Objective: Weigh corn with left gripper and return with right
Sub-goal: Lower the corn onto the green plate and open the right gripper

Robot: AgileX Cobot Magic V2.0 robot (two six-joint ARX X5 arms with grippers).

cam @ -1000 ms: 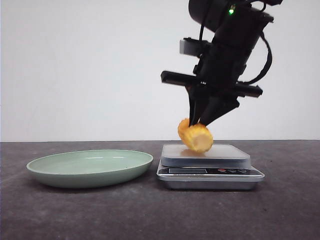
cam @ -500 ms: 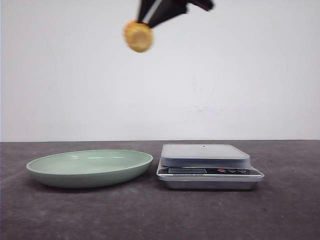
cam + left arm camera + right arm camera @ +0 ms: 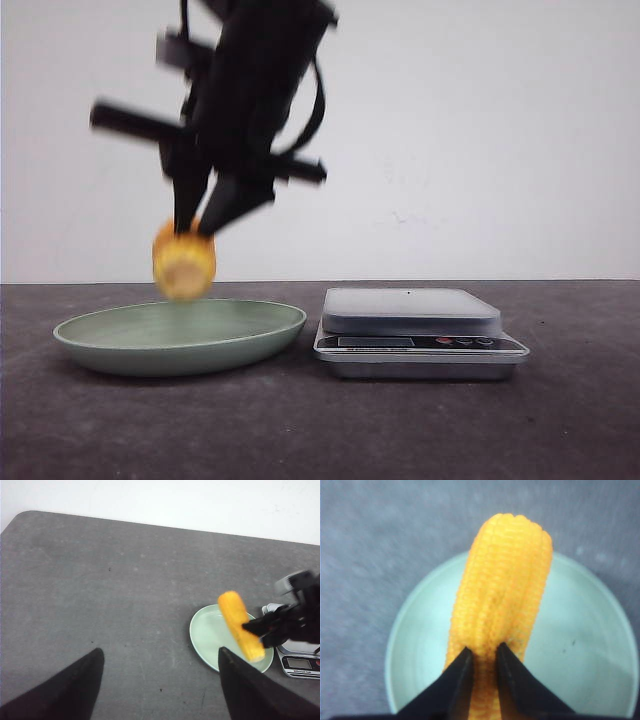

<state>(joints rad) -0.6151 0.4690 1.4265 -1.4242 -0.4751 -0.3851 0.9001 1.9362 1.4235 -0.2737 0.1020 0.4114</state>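
The corn [image 3: 184,265] is pinched around its middle between the two tapering fingers of the right gripper [image 3: 197,228], as is seen closely in the right wrist view, where the black fingertips [image 3: 461,672] are pressed onto the cob [image 3: 500,605] from both sides. The cob is held in the air, directly below the gripper's crossbar, and the green plate [image 3: 120,350] lies under it; whether the cob is touching the plate cannot be told, though a gap seems to be shown in the front view. A silver kitchen scale [image 3: 420,345] is set just beside the plate, off to the side of the gripper, with nothing resting on its platform. The left gripper [image 3: 160,680] is held well apart from the plate [image 3: 205,635], above bare grey tabletop [image 3: 100,580], with its fingers [image 3: 70,685] spread wide and nothing between them.
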